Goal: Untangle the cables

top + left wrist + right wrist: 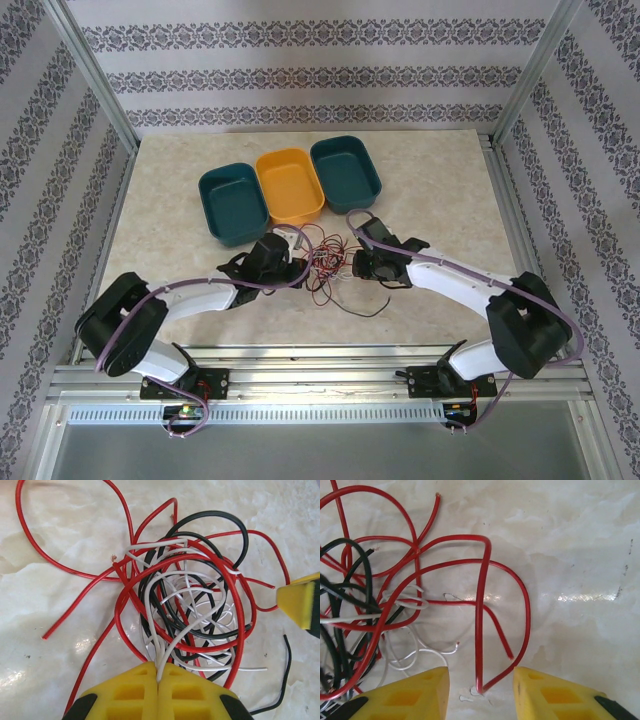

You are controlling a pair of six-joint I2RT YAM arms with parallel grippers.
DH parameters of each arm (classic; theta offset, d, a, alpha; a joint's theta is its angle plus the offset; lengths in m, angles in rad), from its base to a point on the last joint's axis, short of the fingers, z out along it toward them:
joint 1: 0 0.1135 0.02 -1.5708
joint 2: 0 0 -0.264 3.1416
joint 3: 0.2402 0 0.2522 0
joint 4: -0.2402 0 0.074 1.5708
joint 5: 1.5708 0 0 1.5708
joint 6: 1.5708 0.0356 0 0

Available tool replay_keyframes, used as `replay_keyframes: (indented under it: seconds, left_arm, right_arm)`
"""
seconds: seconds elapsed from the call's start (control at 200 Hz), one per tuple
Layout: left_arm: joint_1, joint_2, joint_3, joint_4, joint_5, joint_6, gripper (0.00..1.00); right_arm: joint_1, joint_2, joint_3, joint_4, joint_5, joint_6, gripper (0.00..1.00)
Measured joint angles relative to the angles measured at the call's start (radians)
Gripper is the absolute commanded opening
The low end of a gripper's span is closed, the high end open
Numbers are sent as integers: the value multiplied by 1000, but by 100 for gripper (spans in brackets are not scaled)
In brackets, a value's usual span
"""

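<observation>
- Table [450,200]: pale marble-look top, patterned walls on three sides, both arm bases at the near edge.
- Left arm [190,295] and right arm [460,280]: both reach inward and meet near table centre, wrists facing each other across the tangle.
- Three oval trays in a row at the back, touching side to side: left teal tray [234,203], orange tray [290,186], right teal tray [346,171]. All look empty.
- Cables [325,262]: one knot of red, black and white wires on the table, just in front of the trays and between the two wrists. Left wrist view shows the core [190,605] as overlapping loops, with red loops sprawling out to the left. Right wrist view has the bulk [370,605] at the left side.
- Left gripper [158,672]: yellow fingers pressed together, pinching a white cable [172,640] that runs up out of the seam into the knot.
- Right gripper [480,680]: fingers apart, nothing pinched. They straddle the low bend of a red cable [479,605] that lies on the table between them. One of its yellow fingertips [300,605] shows beside the knot in the left wrist view.
- Black cable [286,670]: a loose tail trailing off the knot's near side.
</observation>
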Motion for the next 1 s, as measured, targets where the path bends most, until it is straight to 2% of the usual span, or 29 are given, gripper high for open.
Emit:
replay_keyframes:
  seconds: [0.065,0.19,0.33,0.56,0.764,0.999]
  left_arm:
    - [0,-13,-5,-7,-6,0,0]
    - [0,-41,-14,-16,-11,1,8]
    - [0,-73,-16,-35,-26,0,8]
    - [0,-85,-16,-55,-51,0,6]
    - [0,-63,-16,-59,-60,0,0]
    - [0,-47,-16,-66,-67,0,0]
  right_arm:
    - [0,10,0,8,1,-1,30]
    - [0,23,0,16,5,-4,16]
    - [0,26,0,17,17,-3,4]
    - [0,-4,0,7,37,0,0]
    - [-2,-113,0,-23,82,0,0]
    - [-45,-258,0,-71,114,-4,0]
